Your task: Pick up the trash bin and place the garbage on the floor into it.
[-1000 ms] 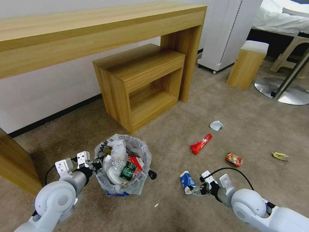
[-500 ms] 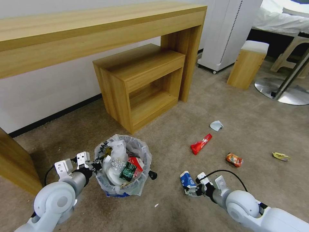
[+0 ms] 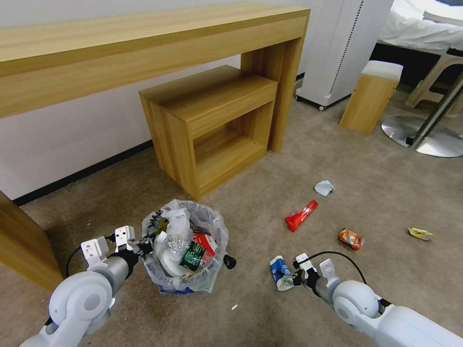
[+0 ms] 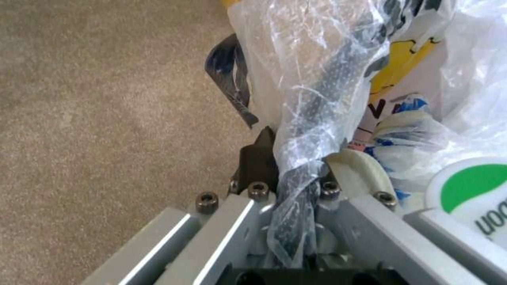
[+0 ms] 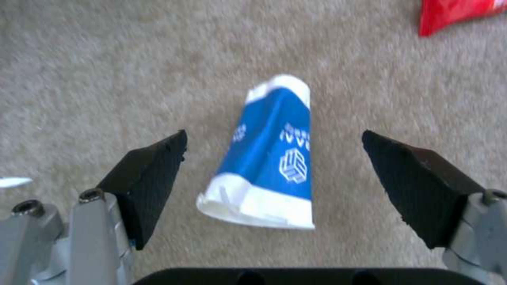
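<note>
Nearest us, our right gripper (image 5: 275, 178) hangs low over the floor (image 3: 386, 193) with its 2 fingers (image 5: 150, 180) spread wide and holding nothing. The flattened blue-white paper cup (image 5: 269, 158) lies between them, apart from both pads. Its long axis points away from the wrist, wide mouth toward us, so we judge a straight descent would bracket it across its narrow width. Our left gripper (image 3: 144, 246) is clenched on the trash bin (image 3: 185, 243) at its rim, pinching the bag, well apart from the cup. Farther off lie 1 red wrapper (image 3: 301, 215), 1 crushed orange can (image 3: 350, 238), 1 white tissue (image 3: 324, 187) and 1 yellow wrapper (image 3: 420, 233).
</note>
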You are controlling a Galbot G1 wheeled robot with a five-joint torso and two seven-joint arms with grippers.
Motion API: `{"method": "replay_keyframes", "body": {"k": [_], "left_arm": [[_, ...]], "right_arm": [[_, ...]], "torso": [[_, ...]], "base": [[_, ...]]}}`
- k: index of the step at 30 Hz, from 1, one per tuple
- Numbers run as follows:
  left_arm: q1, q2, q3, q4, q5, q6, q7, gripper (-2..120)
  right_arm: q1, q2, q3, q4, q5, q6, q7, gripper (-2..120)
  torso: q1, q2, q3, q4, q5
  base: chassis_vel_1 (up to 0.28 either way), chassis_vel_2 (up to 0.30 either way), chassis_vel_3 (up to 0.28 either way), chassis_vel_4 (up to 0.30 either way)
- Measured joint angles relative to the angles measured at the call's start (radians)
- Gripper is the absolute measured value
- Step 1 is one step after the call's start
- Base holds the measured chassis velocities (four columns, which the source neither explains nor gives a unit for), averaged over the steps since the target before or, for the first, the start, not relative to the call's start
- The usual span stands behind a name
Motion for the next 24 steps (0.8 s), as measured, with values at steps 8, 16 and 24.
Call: {"method": "replay_keyframes", "body": {"k": [8,16,24], "left_arm": [[0.004,0.000,-0.004,-0.003,0.000,-0.001,0.000,0],[0.007,0.001,-0.007,-0.009,0.000,-0.002,0.000,0],[0.011,0.000,-0.008,-0.014,0.000,-0.003,0.000,0]], "right_arm": [[-0.017,0.002,0.001,-0.037,-0.023,0.017,-0.005,84],[-0.020,0.009,-0.002,-0.042,-0.024,0.022,-0.003,83],[-0.016,0.033,-0.012,-0.055,-0.028,0.031,-0.001,82]], "torso": [[0.000,0.000,0.000,0.0000,0.0000],[0.000,0.000,0.000,0.0000,-0.0001],[0.000,0.000,0.000,0.0000,0.0000]], "base": [[0.000,0.000,0.000,0.000],[0.000,0.000,0.000,0.000],[0.000,0.000,0.000,0.000]]}}
